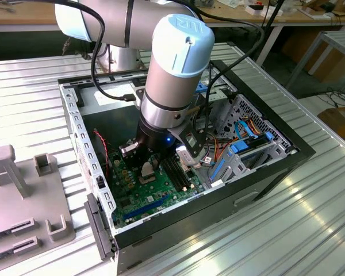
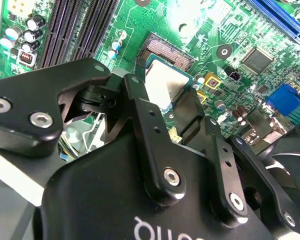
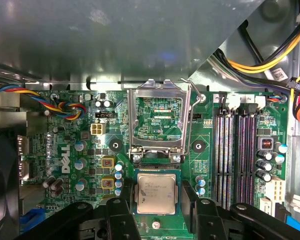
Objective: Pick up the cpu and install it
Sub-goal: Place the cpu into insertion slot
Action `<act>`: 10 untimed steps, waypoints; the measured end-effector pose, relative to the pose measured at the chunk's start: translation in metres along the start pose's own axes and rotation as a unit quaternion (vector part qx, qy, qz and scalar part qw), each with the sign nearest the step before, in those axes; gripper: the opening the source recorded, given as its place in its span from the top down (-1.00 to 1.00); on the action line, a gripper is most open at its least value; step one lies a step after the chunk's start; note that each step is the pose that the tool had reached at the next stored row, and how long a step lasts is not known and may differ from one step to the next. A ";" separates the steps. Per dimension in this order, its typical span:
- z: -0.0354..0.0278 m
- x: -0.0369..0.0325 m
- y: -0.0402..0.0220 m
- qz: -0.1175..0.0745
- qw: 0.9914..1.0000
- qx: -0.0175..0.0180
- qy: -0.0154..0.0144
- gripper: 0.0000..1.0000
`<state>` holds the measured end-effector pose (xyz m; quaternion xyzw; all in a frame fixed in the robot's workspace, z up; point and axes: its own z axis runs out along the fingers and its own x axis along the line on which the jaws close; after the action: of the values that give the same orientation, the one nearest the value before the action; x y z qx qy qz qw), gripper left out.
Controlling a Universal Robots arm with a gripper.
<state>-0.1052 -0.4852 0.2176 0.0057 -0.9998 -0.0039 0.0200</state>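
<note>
I have the arm (image 1: 172,75) reaching down into the open computer case (image 1: 250,184), which lies on its side on the table (image 1: 310,230), and the hand (image 3: 157,200) sits low over the green motherboard (image 3: 90,130). In the exterior view it is near the middle of the board, with the long black memory slots (image 1: 178,172) just to the exterior view's right of it. Both wrist views show the cpu (image 3: 156,194) between the two black fingers (image 3: 124,215). Its dull grey top faces up, and the fingers are drawn in to about the chip's width. As far as I can make out they press on two opposite edges, so I judge the chip is gripped, not lying free. The hinged socket frame (image 3: 132,120) stands swung up and open just beyond the chip, with its lever wire raised beside it. A strip of the socket (image 2: 166,49) shows past the chip's far edge in the second wrist view. I read that as the chip being over the socket, or very close to it, but whether it is fully seated I cannot tell. So the pick-up looks done, and the step in hand is the placing. By my reckoning that calls for keeping the chip level and square to the socket, with its edges lined up to the recess, using very little downward force, and keeping the fingers clear of the raised frame.
</note>
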 end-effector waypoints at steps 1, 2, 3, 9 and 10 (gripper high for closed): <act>0.0001 0.0000 -0.0001 0.000 1.000 0.000 0.000 0.06; 0.0003 0.0000 -0.0002 0.000 1.000 0.000 0.000 0.06; 0.0004 -0.0002 -0.0003 0.000 1.000 0.000 0.000 0.06; 0.0014 -0.0002 -0.0005 -0.005 1.000 0.000 0.000 0.06; 0.0018 -0.0003 -0.0005 -0.005 1.000 0.000 0.000 0.06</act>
<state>-0.1050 -0.4857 0.2157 0.0110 -0.9997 -0.0039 0.0200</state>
